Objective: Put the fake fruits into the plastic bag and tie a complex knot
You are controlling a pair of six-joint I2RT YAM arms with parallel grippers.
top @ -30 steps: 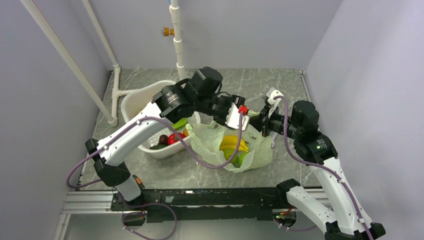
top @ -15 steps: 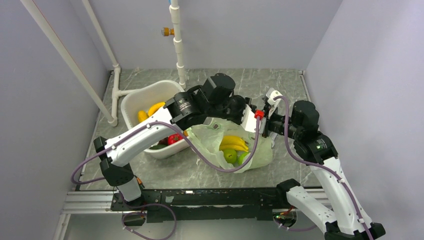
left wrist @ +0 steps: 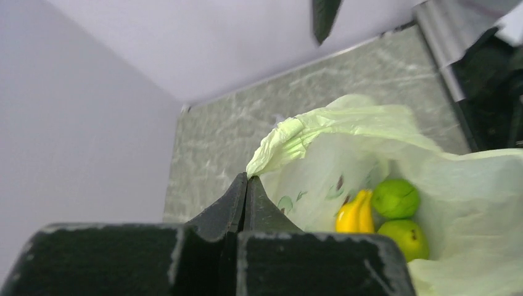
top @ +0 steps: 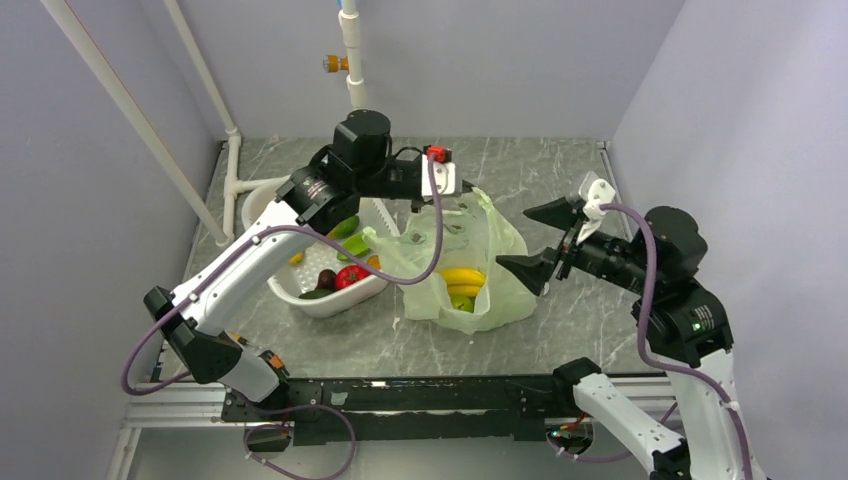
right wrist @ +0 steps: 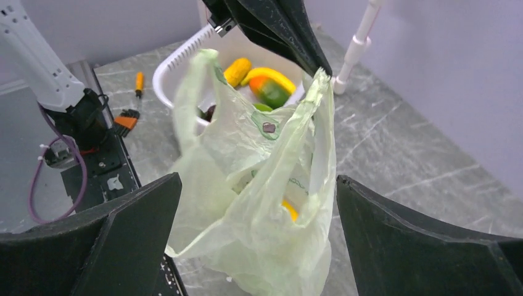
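The pale-green plastic bag (top: 470, 255) stands on the table, pulled up by one handle. My left gripper (top: 432, 205) is shut on that handle (left wrist: 277, 139), and its black fingers (right wrist: 277, 28) pinch the top of the handle. Yellow bananas (left wrist: 354, 213) and two green fake fruits (left wrist: 395, 197) lie inside the bag. My right gripper (top: 511, 237) is open just right of the bag, a finger on each side of it, touching nothing (right wrist: 258, 179). A red fruit (top: 347, 276), a dark one (top: 327, 278) and a mango (right wrist: 268, 89) lie in the white basin (top: 268, 200). No knot is in view.
A white pipe (top: 355, 90) rises at the back centre and slanted pipes (top: 225, 190) stand left of the basin. Grey walls close in both sides. The arms' black base rail (top: 400, 395) runs along the near edge, with small orange tools (right wrist: 139, 83) by it.
My left gripper shut on the bag handle and swung back and left, lifting the bag upright. My right gripper opened, let go and drew back to the right.
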